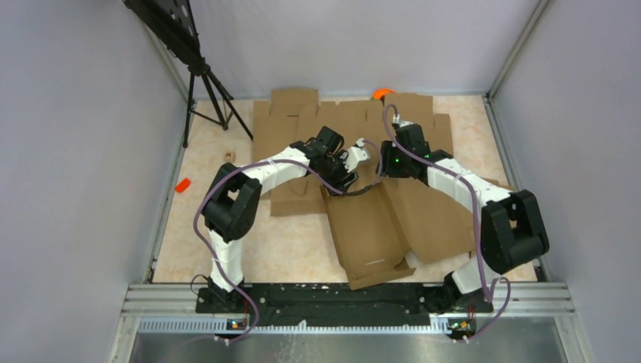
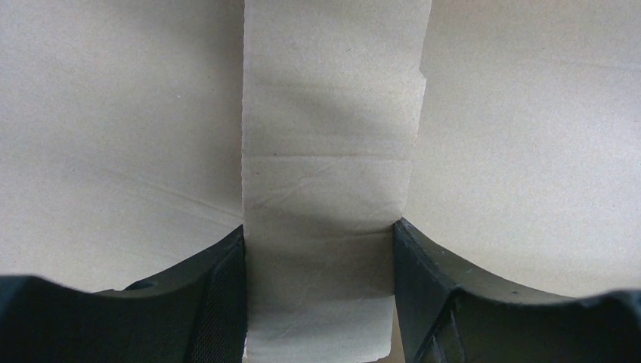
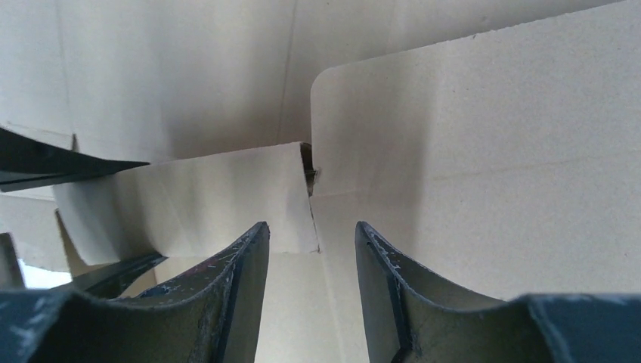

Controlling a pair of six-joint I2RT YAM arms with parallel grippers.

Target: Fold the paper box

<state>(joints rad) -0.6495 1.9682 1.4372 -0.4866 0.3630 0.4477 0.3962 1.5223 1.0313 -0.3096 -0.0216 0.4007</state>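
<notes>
The paper box [image 1: 370,234], plain brown cardboard with creased panels, lies in the middle of the table, its near end by the front edge. Both grippers meet over its far end. In the left wrist view a narrow creased strip of the box [image 2: 325,151] fills the gap between my fingers. My left gripper [image 2: 319,231] [image 1: 355,168] is shut on that strip, both pads touching its edges. My right gripper [image 3: 311,224] [image 1: 380,168] stands open just above the cardboard. A raised flap [image 3: 204,197] sits by its left fingertip, with a round-cornered panel [image 3: 469,151] to the right.
Wide flat cardboard blanks [image 1: 287,125] lie under and behind the box at the back. A black tripod [image 1: 204,83] stands at the back left. An orange object [image 1: 382,93] peeks out behind the blanks. A small red piece [image 1: 182,184] lies at the left. Grey walls enclose the table.
</notes>
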